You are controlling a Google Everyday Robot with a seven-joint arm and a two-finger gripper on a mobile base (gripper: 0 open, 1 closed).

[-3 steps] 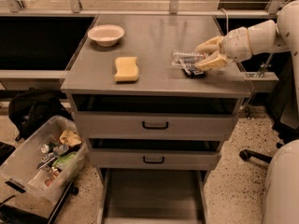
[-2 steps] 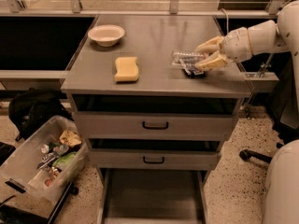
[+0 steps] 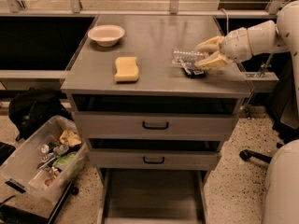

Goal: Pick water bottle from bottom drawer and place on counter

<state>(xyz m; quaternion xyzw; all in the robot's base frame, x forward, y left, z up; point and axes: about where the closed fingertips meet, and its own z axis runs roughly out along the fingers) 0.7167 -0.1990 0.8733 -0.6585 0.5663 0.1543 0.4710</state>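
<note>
One second gone. Still parked low over the right side of the flat grey rectangular counter (image 3: 154,45): the pale two-finger gripper (image 3: 204,56), reaching in from the right on a white arm (image 3: 254,37). Right at its tip, the small clear crinkled plastic water bottle (image 3: 186,59), lying on its side on the counter, dark label band toward the front edge. Same spot, same angle as a second ago. Clamped or let go? Cannot tell from here.

Elsewhere on the counter, also unchanged: a yellow rectangular sponge (image 3: 126,69) near the middle, well apart from the water bottle, and a shallow white round bowl (image 3: 106,34) at the back left corner.

Below, two closed grey drawers with black handles (image 3: 155,125). Under those, the wide shallow grey metal bottom drawer (image 3: 149,195), pulled fully out, plain floor showing.

Down on the left of the floor, a clear plastic bin (image 3: 28,169) of mixed clutter beside a black bag (image 3: 32,113).
</note>
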